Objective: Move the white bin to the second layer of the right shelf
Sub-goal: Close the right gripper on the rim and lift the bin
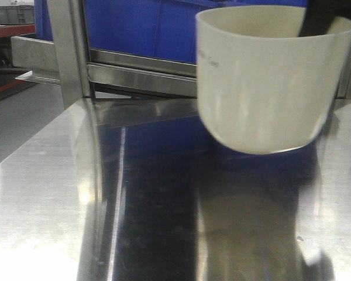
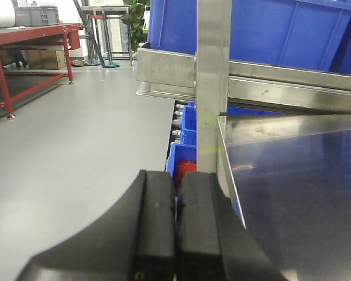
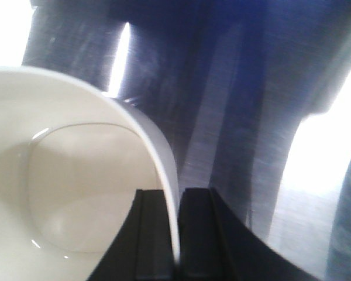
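The white bin [image 1: 263, 82] hangs tilted above the steel tabletop [image 1: 105, 205] at the upper right of the front view, its base off the surface. My right gripper [image 3: 176, 234] is shut on the bin's wall [image 3: 164, 158], one finger inside the empty tub and one outside; in the front view it shows as a dark shape [image 1: 322, 20] at the bin's far rim. My left gripper [image 2: 175, 234] is shut on nothing, low beside the table's left edge. No roller level of the right shelf shows.
A steel upright post [image 1: 70, 52] and horizontal rails [image 1: 140, 73] stand behind the table, with large blue crates [image 1: 134, 23] on them. Small blue bins [image 2: 184, 132] sit below. A red-framed bench [image 2: 29, 41] stands far left on grey floor.
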### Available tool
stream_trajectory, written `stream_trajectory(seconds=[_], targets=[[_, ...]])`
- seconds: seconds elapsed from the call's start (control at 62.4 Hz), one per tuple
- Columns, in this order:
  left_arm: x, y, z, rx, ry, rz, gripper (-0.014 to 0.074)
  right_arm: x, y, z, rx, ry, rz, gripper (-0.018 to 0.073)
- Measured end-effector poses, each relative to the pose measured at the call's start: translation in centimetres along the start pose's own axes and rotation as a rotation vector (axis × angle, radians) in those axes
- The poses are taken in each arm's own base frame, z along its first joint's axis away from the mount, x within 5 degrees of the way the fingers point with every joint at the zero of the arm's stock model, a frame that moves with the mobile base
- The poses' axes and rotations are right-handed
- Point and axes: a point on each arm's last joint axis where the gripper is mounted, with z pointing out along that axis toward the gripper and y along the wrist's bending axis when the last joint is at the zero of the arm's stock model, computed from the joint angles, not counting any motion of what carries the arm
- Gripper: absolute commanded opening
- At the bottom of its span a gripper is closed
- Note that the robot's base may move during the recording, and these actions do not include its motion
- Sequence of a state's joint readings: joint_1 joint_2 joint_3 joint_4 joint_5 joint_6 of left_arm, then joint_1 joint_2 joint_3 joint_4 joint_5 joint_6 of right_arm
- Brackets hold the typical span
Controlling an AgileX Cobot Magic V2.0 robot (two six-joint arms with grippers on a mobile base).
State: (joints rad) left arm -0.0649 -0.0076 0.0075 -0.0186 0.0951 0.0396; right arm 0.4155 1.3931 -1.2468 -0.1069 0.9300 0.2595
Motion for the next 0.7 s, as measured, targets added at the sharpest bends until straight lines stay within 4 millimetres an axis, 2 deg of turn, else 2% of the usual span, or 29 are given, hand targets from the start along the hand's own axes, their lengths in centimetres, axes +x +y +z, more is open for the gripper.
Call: stream_trajectory(seconds=[0.192, 0.336, 0.513, 0.705], targets=[[0.0, 0.0, 0.0, 0.0, 0.0, 0.0, 0.0085, 2.6, -3.5, -0.5, 0.028, 0.009, 0.102, 0.0055], [0.0, 0.0, 0.0, 0.0, 0.0, 0.0, 0.0085, 5.0, -5.3, -1.4, 0.022, -0.015, 0.122, 0.0055], [0.0, 0.0, 0.0, 0.0, 0.0, 0.0, 0.0085, 7.8, -6.6, -2.7, 0.034, -0.082, 0.144, 0.0055], [0.0, 0.0, 0.0, 0.0, 0.0, 0.0, 0.0085, 10.9, -7.0, -4.4, 0.072, -0.171, 0.133, 0.0055]])
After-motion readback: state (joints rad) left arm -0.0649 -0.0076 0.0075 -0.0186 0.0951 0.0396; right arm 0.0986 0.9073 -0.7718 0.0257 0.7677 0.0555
